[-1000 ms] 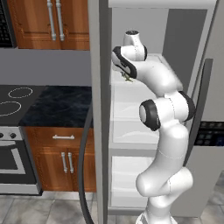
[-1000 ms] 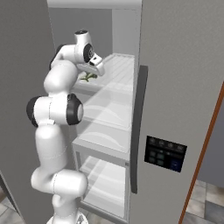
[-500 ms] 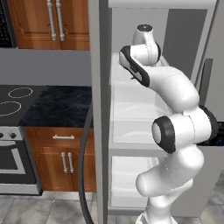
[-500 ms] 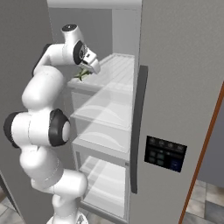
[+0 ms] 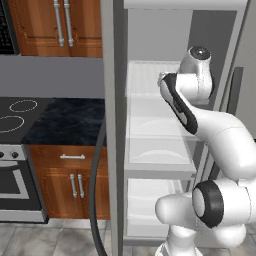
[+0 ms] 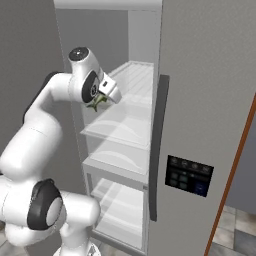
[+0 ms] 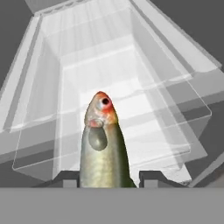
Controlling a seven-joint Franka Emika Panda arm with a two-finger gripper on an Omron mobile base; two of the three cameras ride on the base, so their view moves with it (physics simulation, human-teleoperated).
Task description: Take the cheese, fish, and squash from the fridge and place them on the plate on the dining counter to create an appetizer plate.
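In the left base view a black stove [image 5: 12,117] sits at the far left, with wooden cupboards [image 5: 65,25] above and a dark speckled surface [image 5: 65,120] beside it. Next comes the open fridge [image 5: 112,125], its clear shelves [image 5: 155,150] showing inside. The white arm [image 5: 215,135] reaches in at upper-shelf height.

In the right base view the pincer [image 6: 102,101] hangs just in front of the upper shelf, with the fish [image 6: 96,104] showing as a small greenish shape below it. A dark door handle [image 6: 157,150] runs down to the right, and a dark control panel [image 6: 189,175] is set in the grey door.

In the hand view the fish stands upright between the two dark fingertips [image 7: 65,179], head pointing away. The pincer is closed partway, gripping its body.
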